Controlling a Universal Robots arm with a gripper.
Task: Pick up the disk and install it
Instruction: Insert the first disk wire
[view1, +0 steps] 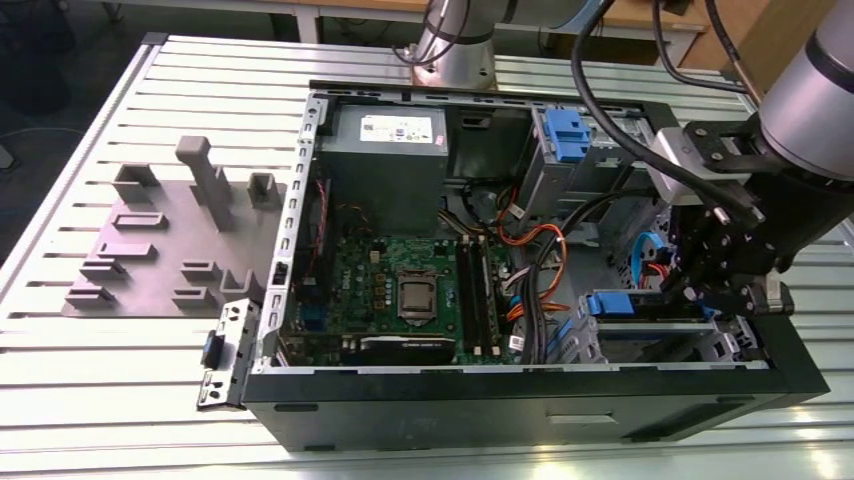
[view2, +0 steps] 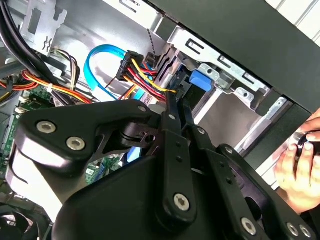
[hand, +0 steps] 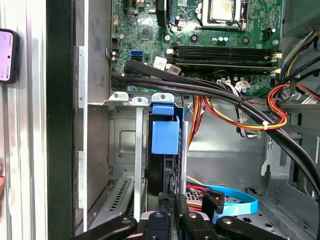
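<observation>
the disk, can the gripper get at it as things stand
Probably yes. The gripper is already at the disk, which stands on edge in the drive cage of the open computer case; nothing sits between them, and the cables pass alongside.

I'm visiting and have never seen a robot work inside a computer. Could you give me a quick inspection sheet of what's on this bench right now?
Surface: ribbed metal table, holding the open computer case.
Job's things: the disk in its blue carrier, standing on edge in the drive bay.
Clutter: grey plastic fixture on the exterior view's left.
End effector: end effector at the disk's edge, fingers closed on it.
Cables: orange, red, yellow and blue cables beside the motherboard.
Surroundings: a person's hand outside the case.
</observation>
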